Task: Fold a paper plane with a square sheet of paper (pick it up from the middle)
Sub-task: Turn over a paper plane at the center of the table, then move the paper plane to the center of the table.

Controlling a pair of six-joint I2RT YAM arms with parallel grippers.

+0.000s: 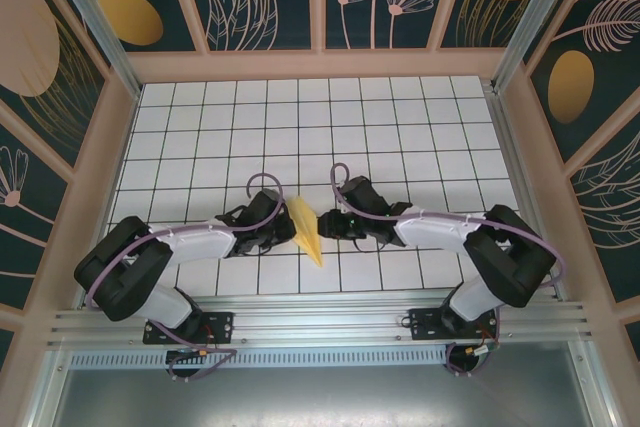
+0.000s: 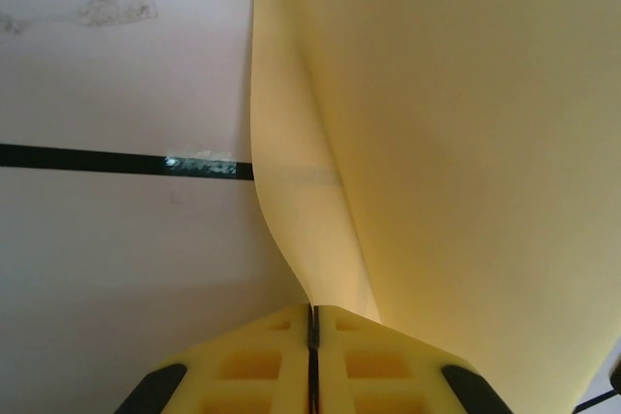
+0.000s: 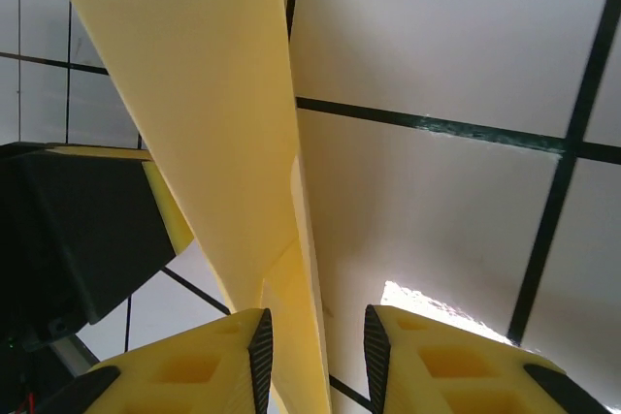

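Note:
The paper plane (image 1: 306,231), yellow paper folded into a slim pointed shape, stands on edge between my two grippers near the table's front, its tip toward the near edge. From the left, my left gripper (image 1: 289,233) is shut on it; in the left wrist view the paper plane (image 2: 466,191) rises from the closed left gripper (image 2: 312,313) and curves right. My right gripper (image 1: 326,224) is open on the other side. In the right wrist view the paper plane (image 3: 204,113) runs down between the spread jaws of the right gripper (image 3: 318,341), nearer the left finger (image 3: 260,346). The left gripper's black body (image 3: 78,230) sits behind it.
The white grid-tiled table (image 1: 300,127) stretches back to the patterned walls. A metal rail (image 1: 320,322) runs along the near edge by both arm bases.

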